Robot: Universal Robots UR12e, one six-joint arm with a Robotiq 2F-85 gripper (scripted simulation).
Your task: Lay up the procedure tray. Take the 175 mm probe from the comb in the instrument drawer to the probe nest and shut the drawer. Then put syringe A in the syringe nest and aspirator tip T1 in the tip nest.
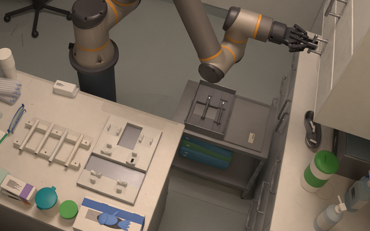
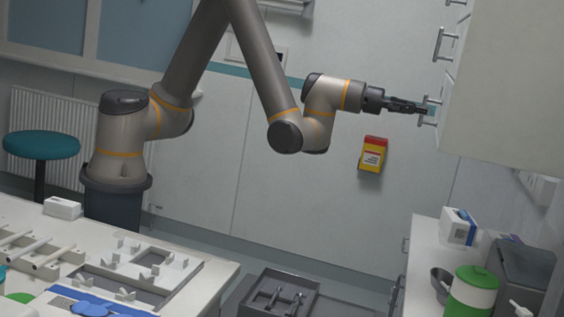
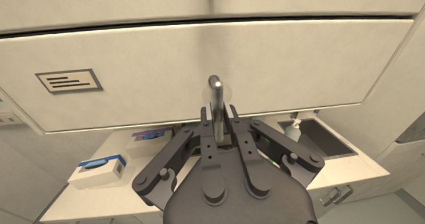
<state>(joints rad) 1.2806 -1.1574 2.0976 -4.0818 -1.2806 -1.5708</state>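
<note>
My gripper reaches sideways to the lowest drawer of the wall cabinet, above the right counter. The drawer front is pale, carries a small label and sits flush with the cabinet. Its metal bar handle runs between my fingers. The procedure tray with its nests lies on the left table. Several white rods rest on a rack beside it. My gripper is closed on the drawer handle.
A grey open tray with two dark instruments sits on the cart below my arm. More drawer handles stand above mine. The counter under the cabinet holds a green-lidded canister, a kidney dish and bottles.
</note>
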